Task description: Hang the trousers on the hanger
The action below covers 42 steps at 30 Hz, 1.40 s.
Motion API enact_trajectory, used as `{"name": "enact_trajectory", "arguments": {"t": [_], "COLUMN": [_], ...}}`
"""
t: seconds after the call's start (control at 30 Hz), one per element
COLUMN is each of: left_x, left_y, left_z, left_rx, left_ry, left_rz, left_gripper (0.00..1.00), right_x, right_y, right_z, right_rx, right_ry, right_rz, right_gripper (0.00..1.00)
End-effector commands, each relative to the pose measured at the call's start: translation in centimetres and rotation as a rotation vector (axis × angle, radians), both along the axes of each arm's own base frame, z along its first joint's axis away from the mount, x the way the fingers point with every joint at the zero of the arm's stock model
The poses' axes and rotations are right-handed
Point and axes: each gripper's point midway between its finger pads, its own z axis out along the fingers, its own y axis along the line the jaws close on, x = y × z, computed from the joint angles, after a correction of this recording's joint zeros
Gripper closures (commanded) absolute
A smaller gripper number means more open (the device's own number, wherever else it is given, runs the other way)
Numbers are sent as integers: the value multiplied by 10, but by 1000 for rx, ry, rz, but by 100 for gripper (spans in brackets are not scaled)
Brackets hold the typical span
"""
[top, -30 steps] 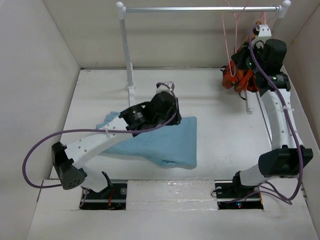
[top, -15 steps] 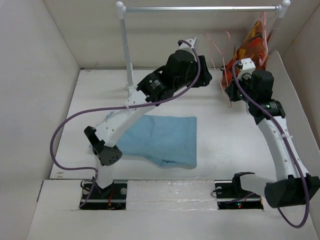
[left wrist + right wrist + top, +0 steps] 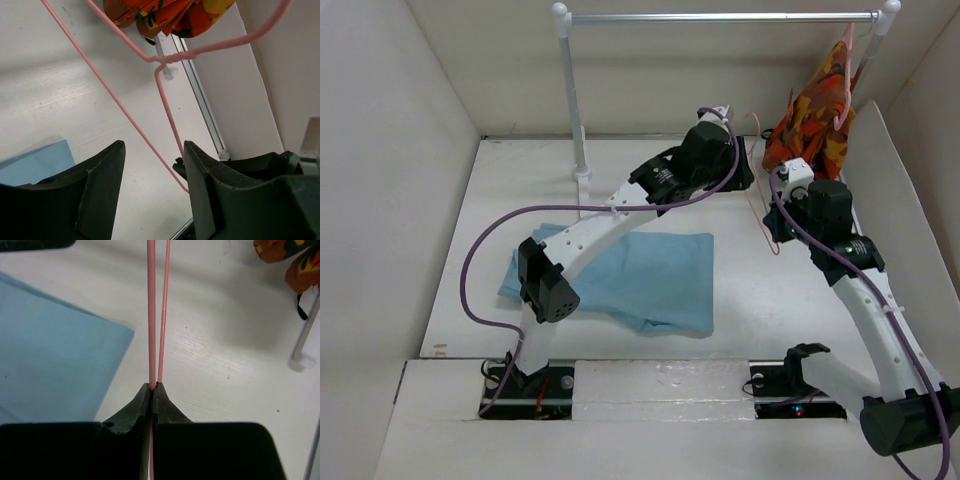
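Right fingers [image 3: 142, 401] clamp the pink hanger [image 3: 150, 315], left fingers [image 3: 105, 175] stand open near its wire; next, I'd guess, it goes to the trousers [image 3: 650, 280] on the desk [image 3: 750, 300].

Surfaces, mostly matt.
trousers [image 3: 650, 285] soft matt cloth; hanger [image 3: 151, 315] thin smooth pink rod; rail [image 3: 720, 17] glossy metal; table [image 3: 760, 290] matt, faintly grained.

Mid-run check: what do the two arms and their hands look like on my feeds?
The left arm and right arm are built of white links with rows of small holes, joined by bulky black housings. A purple cable trails along each. The left hand and right hand have matte black, wedge-shaped fingers. I see small white markings on the housings.
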Motion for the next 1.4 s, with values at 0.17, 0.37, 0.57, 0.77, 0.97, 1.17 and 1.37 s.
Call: {"name": "enact_trajectory", "arguments": {"t": [0.17,0.37,0.57,0.77,0.97,1.17,1.37], "left_x": [7,19,22,1,-34,-65,-97], "left_y": [-19,-24,-22,-15,1,11,14], "left_z": [12,-8,-19,-21,-35,-84,-106], "left_rx": [-78,-45,-19,-55,-220,-203,-332], "left_ry": [-38,-25,-13,29,74,149,167], "left_rz": [13,48,71,25,-22,-47,-138], "left_gripper": [54,61,90,100,100,100,100], "right_x": [-12,-24,-33,-56,-92,-107,-93], "right_y": [12,19,22,6,13,26,51], "right_z": [-2,-13,-13,-23,-8,-15,-46], "right_rx": [-10,-8,-6,-80,-74,-40,130], "right_ry": [-4,30,31,106,151,182,164], "right_rz": [44,62,54,46,187,286,279], "right_gripper": [100,100,100,69,31,30,100]}}
